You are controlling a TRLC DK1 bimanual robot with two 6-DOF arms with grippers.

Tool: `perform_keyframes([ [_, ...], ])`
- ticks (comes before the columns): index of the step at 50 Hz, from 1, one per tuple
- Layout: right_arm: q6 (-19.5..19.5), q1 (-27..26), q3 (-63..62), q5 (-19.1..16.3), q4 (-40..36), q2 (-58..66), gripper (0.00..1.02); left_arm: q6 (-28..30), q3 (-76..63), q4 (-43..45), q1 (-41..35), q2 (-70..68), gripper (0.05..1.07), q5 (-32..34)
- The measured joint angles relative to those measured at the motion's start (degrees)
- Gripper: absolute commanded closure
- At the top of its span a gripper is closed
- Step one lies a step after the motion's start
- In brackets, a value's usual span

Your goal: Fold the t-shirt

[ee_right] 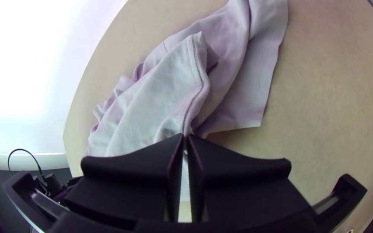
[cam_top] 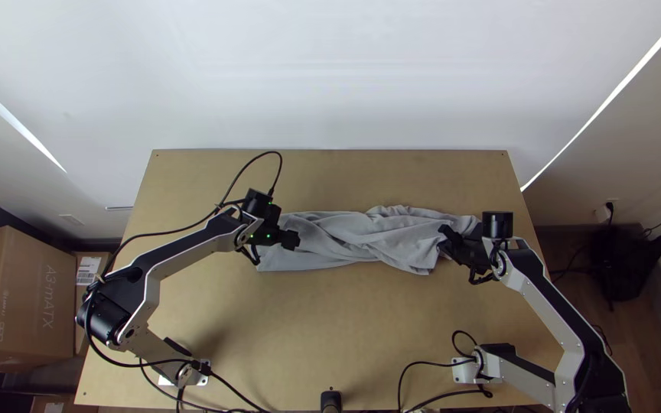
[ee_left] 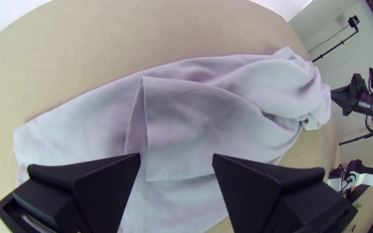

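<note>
**T-shirt (cam_top: pixel 372 237) bunched lengthwise between my left gripper (cam_top: pixel 277 242) and my right gripper (cam_top: pixel 444 232)**

Top view. The t-shirt lies across the wooden table (cam_top: pixel 330 321) as a long, rumpled strip, twisted along its middle. One end is flatter and lies beneath my left fingers; the other is more crumpled and lies at my right fingers. Beyond the table's side, on the left arm's side and well apart from my fingers, is a large cardboard box (cam_top: pixel 21 298).

Left wrist view. My left fingers are wide apart, with nothing clasped between them. In the gap and just ahead of the tips lies an upper layer with a straight edge, over a flatter lower layer that extends out past one finger. Well beyond the other finger the cloth gathers into a bunch, where my right gripper is seen.

Right wrist view. My right fingers are pressed together on a pinch of hemmed cloth. From the tips the hem runs ahead to a raised point; loose folds lie beside it, and farther from the tips the twisted remainder continues, with a flat flap next to it.
</note>
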Motion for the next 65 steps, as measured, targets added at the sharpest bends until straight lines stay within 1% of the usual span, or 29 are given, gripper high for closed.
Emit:
perform_keyframes([
  [5,0.0,0.0,0.0,0.0,0.0,-0.02,1.0,-0.02,-0.15,0.11,-0.55,0.07,0.48,0.0],
  [9,0.0,0.0,0.0,0.0,0.0,-0.02,1.0,-0.02,-0.7,1.05,-0.85,0.07,0.52,0.0],
  [10,0.0,0.0,0.0,0.0,0.0,-0.02,1.0,-0.02,-0.81,1.18,-0.9,0.07,0.57,0.0],
  [13,0.0,0.0,0.0,0.0,0.0,-0.02,1.0,-0.02,-1.03,1.25,-0.9,0.07,0.8,0.0],
  [14,0.0,0.0,0.0,0.0,0.0,-0.02,1.0,-0.02,-1.14,1.4,-0.9,0.07,0.86,0.0],
  [18,0.0,0.0,0.0,0.0,0.0,-0.02,1.0,-0.07,-1.7,3.32,-0.9,0.07,1.05,-0.02],
  [30,-0.02,-0.96,0.0,0.22,0.0,-0.02,1.0,-0.07,-2.95,4.37,0.28,-0.72,1.05,0.0],
  [33,-0.07,-1.29,0.0,1.7,-0.13,-0.28,1.0,-0.04,-2.95,4.39,1.62,-2.16,1.05,-0.02],
  [36,-1.42,-1.29,0.02,3.28,-0.33,-1.07,1.0,-0.04,-2.93,4.37,3.15,-4.15,1.05,-0.42],
  [43,-4.72,-1.42,0.22,5.03,-0.66,-3.04,1.0,0.0,-1.64,3.48,7.45,-9.25,1.05,-0.42],
  [53,-8.76,-3.34,3.87,5.18,-2.99,-5.22,1.0,0.7,0.22,2.4,13.84,-14.38,1.05,-0.44],
  [65,-14.91,-8.48,19.26,5.18,-6.69,-5.05,1.0,1.6,0.44,1.05,22.34,-20.31,1.05,-0.46],
])
